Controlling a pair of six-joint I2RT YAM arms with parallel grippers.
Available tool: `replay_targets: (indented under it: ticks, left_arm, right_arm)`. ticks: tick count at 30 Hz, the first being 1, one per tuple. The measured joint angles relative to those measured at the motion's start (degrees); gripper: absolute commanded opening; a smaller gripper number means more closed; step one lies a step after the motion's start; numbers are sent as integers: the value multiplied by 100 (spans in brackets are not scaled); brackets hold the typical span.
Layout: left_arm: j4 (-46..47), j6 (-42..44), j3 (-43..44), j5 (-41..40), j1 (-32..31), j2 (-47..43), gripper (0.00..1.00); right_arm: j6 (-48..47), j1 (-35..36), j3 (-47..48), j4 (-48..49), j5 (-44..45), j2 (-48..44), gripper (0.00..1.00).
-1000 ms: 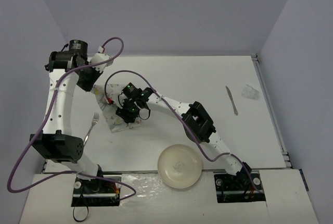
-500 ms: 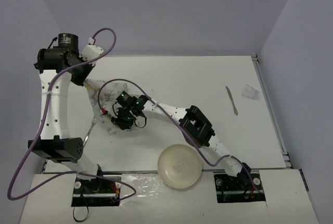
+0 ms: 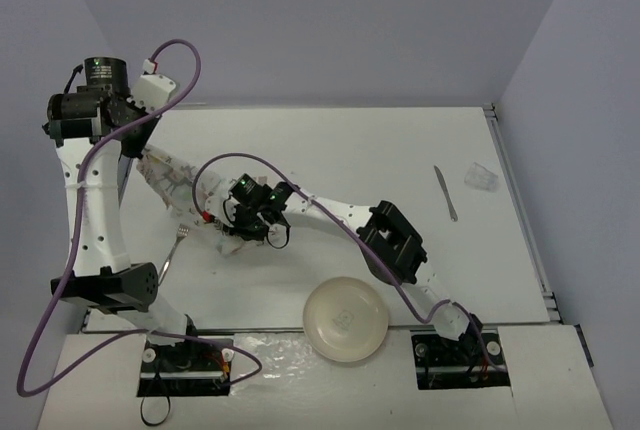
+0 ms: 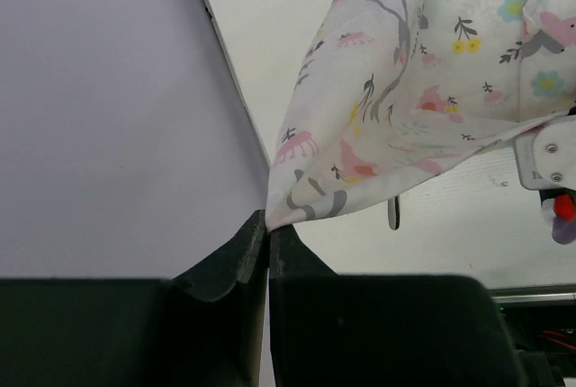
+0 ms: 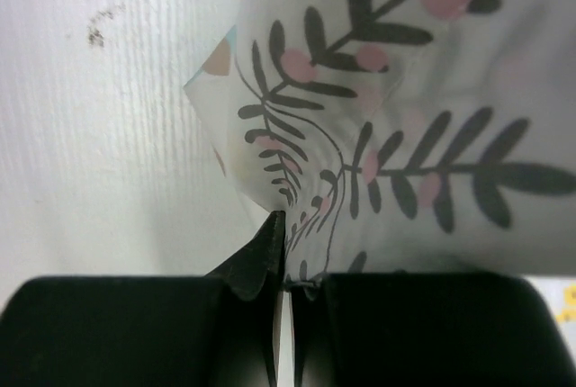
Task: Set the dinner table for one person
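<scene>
The patterned cloth placemat (image 3: 180, 185) hangs stretched and crumpled between both grippers over the left part of the white dinner table (image 3: 380, 150). My left gripper (image 3: 143, 154) is shut on one corner of the placemat (image 4: 423, 90), near the table's left edge; in the left wrist view its fingertips (image 4: 268, 221) pinch the cloth. My right gripper (image 3: 235, 236) is shut on another edge of the placemat (image 5: 405, 117), low over the table, as the right wrist view (image 5: 286, 225) shows. A fork (image 3: 175, 247) lies just left of the right gripper.
A cream plate (image 3: 345, 318) sits at the near edge in the middle. A knife (image 3: 446, 193) and a clear plastic cup (image 3: 482, 177) lie at the far right. The grey wall (image 4: 108, 99) stands close beside the left gripper.
The right gripper has shut on the placemat and stayed roughly in place. The left arm has pulled its corner left and back, stretching the cloth off the table.
</scene>
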Motion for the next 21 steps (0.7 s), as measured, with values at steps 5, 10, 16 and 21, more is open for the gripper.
replay_targets:
  ticks: [5,10,16,21]
  left_arm:
    - [-9,-4,199,-60,11,21,0]
    - [-87,-2,797,-2,11,221,0]
    - [-82,-37,1879,548,-102,942,0]
    - [179,-33,1993,1183,-439,1299,0]
  right_arm:
    - [-223,-115,-139,-5,719,-284,0]
    - [-622,-456,-197,186,2035,-660,0]
    - [-783,-1811,576,527,2925,-1017,0]
    - [-747,-3173,883,556,3061,-1846,0]
